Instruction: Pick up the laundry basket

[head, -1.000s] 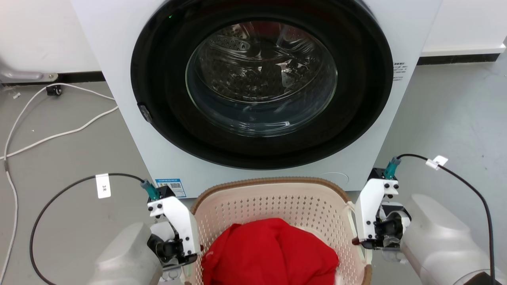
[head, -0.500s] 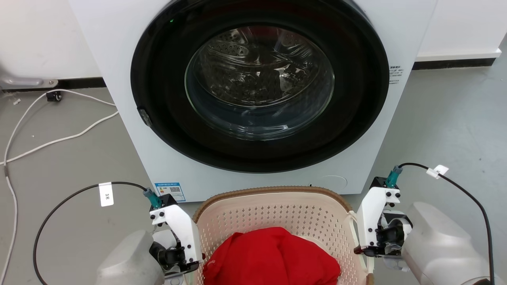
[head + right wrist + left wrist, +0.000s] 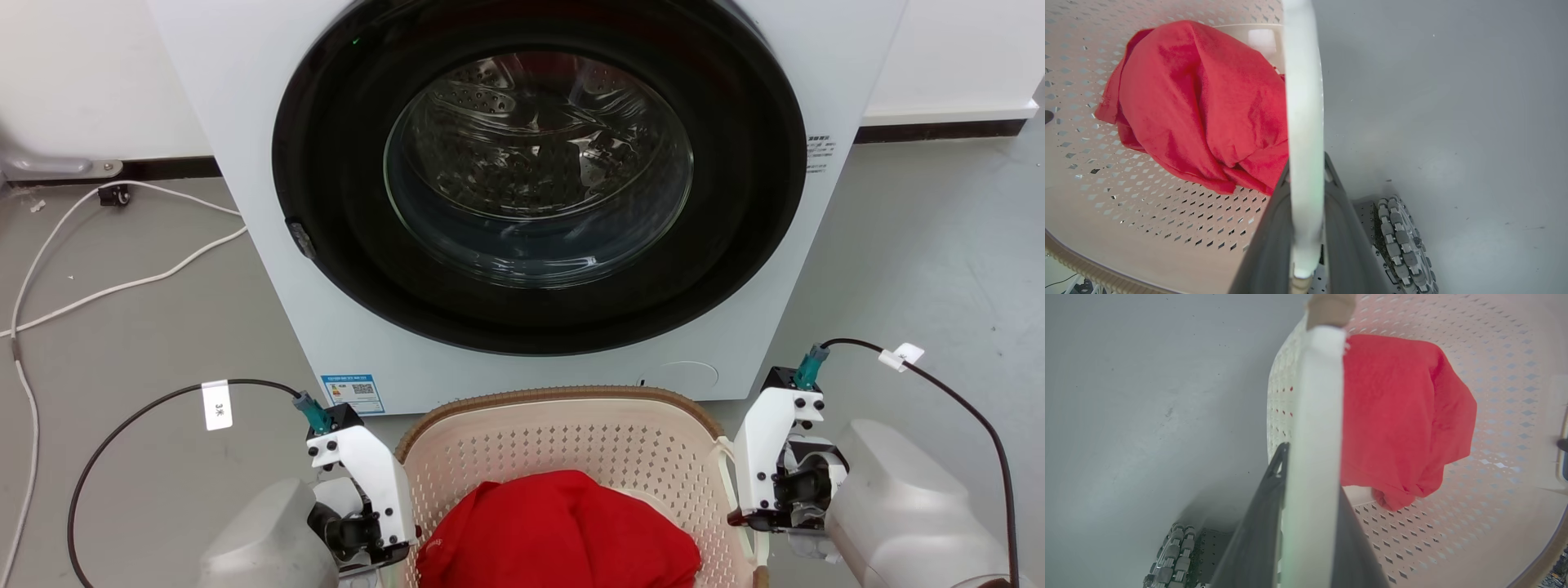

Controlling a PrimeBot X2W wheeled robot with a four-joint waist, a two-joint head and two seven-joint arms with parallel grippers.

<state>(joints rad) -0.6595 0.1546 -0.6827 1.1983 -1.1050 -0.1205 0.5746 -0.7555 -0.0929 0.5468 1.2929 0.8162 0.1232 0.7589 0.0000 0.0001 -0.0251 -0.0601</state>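
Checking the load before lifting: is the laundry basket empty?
No, a red cloth lies bunched inside the laundry basket.

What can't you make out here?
- The basket, near end: cut off by the head view's bottom edge.
- Under the red cloth: the cloth covers it in all three views.
- Print on the sticker on the washer: too small, head view.
- Inside the drum: reflections on the door glass blur it, head view.

Head camera looks steeply down over washing machine [image 3: 245, 122] and laundry basket [image 3: 563, 433]; wrist cameras peer closely into it from opposite sides, sharing the red garment [image 3: 1396, 416].
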